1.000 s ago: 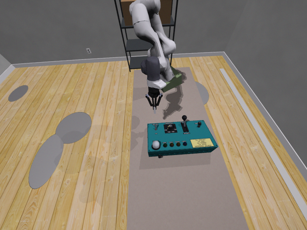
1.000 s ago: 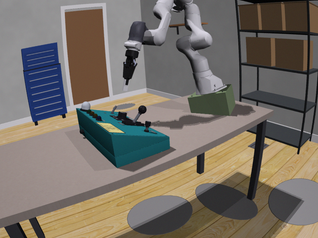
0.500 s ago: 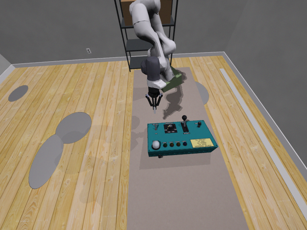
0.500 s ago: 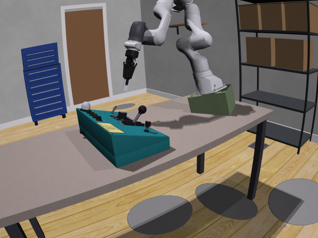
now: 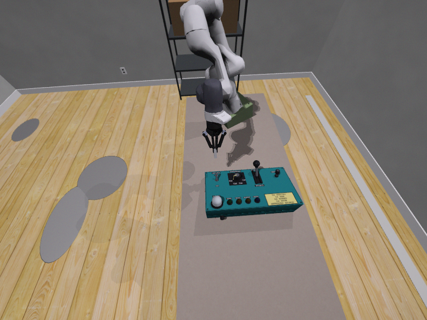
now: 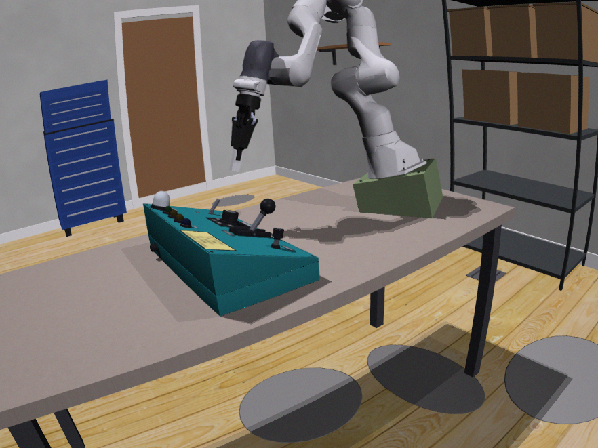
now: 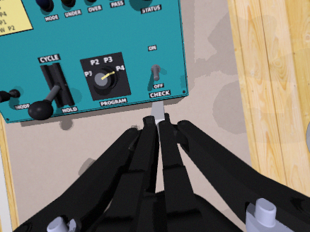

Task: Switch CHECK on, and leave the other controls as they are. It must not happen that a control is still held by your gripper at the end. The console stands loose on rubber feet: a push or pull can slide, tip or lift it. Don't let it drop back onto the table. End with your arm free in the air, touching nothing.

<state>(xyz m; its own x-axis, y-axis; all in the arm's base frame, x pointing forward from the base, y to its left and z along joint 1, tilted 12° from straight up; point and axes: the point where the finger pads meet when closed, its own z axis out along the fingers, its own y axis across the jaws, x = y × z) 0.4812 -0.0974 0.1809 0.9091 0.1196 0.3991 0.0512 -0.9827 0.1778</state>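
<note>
Wrist view shows us the gripper [image 7: 158,119] with its fingers pressed fully together and nothing between them, the pale pads meeting in one narrow tip. Just ahead of this tip we see the teal console [image 7: 106,36], and the CHECK toggle [image 7: 156,72] stands near its closest corner, its small grey lever leaning toward the OFF mark. The tip is not touching the panel. Beside the toggle we find the PROGRAM dial [image 7: 103,80] pointing at P4, and the CYCLE lever [image 7: 47,101] with its black ball. In the exterior view the gripper [image 6: 236,165] hangs high above the table [image 6: 399,249], well apart from the console [image 6: 259,274].
</note>
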